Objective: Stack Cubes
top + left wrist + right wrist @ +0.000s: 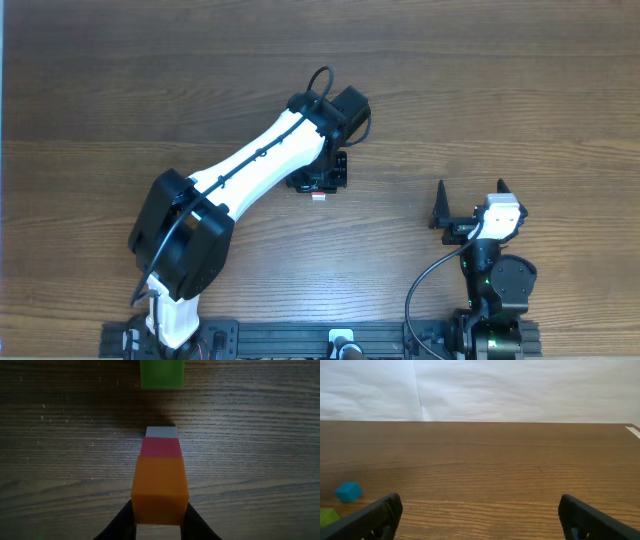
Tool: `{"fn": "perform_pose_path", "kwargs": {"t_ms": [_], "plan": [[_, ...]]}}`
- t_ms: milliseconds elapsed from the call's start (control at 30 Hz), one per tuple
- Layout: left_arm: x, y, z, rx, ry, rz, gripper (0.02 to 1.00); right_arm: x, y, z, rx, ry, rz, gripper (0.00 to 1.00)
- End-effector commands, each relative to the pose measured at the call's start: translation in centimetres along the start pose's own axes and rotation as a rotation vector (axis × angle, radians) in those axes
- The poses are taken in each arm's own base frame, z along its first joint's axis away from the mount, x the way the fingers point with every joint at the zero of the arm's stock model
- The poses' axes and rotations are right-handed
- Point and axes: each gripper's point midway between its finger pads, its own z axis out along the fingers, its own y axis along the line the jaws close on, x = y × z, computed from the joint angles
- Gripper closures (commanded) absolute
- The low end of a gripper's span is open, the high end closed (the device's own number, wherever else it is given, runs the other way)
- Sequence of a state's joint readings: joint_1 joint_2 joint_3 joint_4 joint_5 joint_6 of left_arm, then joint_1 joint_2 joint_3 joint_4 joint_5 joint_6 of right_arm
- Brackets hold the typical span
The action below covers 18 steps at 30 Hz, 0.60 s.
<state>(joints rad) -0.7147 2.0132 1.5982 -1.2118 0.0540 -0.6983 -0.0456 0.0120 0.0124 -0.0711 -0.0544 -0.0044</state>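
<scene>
Orange cube (160, 490) pinched in my left gripper (159, 525), over red cube (161, 447), mid-frame in top view; skewed release could topple the stack. Right gripper (470, 192) spread wide, lower right.

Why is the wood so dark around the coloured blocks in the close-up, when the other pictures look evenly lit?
Left wrist view: a dark shadow pools on the table around the stack under the orange cube, likely cast by the left claw and the arm overhead. Right wrist view: even light, a bright white backdrop, no glare on the wood. Top view: only faint shadows beside the left arm.
</scene>
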Motion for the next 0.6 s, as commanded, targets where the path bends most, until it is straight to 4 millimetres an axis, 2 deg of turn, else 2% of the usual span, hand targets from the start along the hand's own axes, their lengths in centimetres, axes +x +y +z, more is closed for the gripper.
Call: {"fn": "perform_pose_path", "kwargs": {"t_ms": [33,200,600], "plan": [[-0.27,-0.12,0.13,0.007,0.007,0.013,0.978,0.20,-0.07,0.01,0.002,0.000,-0.001,0.007],[-0.27,-0.12,0.13,0.007,0.007,0.013,0.895,0.20,-0.07,0.01,0.002,0.000,-0.001,0.007],[-0.25,-0.10,0.15,0.006,0.007,0.012,0.798,0.20,-0.07,0.01,0.002,0.000,0.000,0.009]]}}
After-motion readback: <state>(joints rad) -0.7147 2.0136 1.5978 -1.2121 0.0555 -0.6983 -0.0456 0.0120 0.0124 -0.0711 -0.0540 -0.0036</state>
